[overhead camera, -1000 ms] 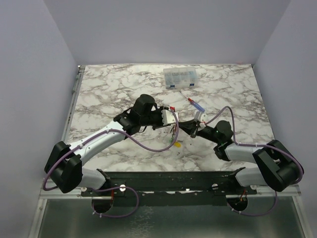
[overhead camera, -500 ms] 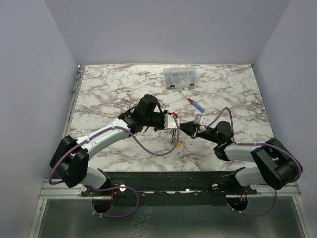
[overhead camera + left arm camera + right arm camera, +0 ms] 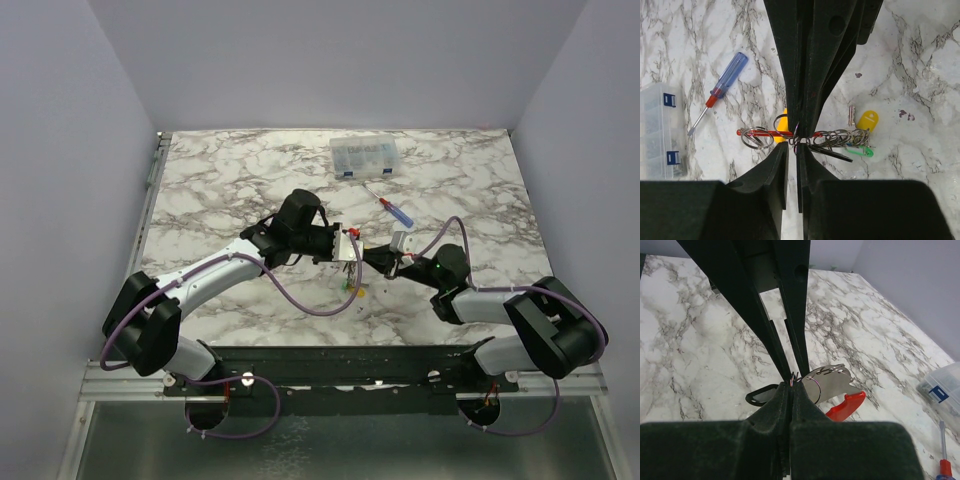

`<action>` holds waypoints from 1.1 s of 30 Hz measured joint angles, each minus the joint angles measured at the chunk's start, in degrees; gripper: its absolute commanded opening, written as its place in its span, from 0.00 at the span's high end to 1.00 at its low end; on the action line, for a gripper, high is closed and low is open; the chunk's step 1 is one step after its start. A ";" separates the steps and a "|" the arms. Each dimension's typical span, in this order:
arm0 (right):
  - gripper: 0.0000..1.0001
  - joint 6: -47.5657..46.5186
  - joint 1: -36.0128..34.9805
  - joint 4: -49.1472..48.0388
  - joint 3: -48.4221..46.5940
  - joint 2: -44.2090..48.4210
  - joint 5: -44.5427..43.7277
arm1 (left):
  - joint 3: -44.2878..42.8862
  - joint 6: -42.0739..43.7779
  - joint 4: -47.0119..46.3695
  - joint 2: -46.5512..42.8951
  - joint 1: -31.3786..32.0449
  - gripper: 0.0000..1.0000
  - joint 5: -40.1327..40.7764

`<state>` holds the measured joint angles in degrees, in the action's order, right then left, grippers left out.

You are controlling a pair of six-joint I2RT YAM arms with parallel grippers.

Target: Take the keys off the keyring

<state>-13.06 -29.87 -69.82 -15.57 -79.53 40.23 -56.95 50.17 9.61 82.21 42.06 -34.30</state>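
Left claw (image 3: 794,146) and right claw (image 3: 791,388) both clamped the keyring (image 3: 765,133); keys (image 3: 840,140) hung threaded on it, so removal appeared hardly begun.

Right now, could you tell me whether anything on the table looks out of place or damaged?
Nothing looks damaged or spilled. One yellow-tagged key seems to lie on the table alone, apart from the keys bunched on the keyring, which the left gripper and right gripper clamp.
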 measured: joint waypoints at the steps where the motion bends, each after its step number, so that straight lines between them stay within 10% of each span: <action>1: 1.00 -0.04 0.00 -0.04 0.00 0.00 0.00 | 0.00 0.07 0.04 0.02 0.00 0.86 -0.09; 14: 0.99 -0.59 0.24 -0.07 0.00 -0.20 0.00 | -1.73 -0.94 2.47 0.85 0.00 1.00 -0.37; 18: 0.99 -0.98 0.24 -0.04 0.00 -0.20 0.13 | -1.75 -0.83 2.71 0.85 0.07 0.82 -0.39; 24: 0.99 -1.51 0.26 -0.04 0.00 -0.48 1.09 | -1.75 0.24 2.91 0.85 0.66 0.82 -0.39; 33: 0.95 -2.05 0.33 0.04 0.00 -0.74 1.42 | -1.86 0.87 2.99 1.22 0.66 1.00 -0.35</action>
<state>-15.11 -29.54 -69.78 -15.57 -80.27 41.65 -58.81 51.05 12.60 83.44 42.72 -34.65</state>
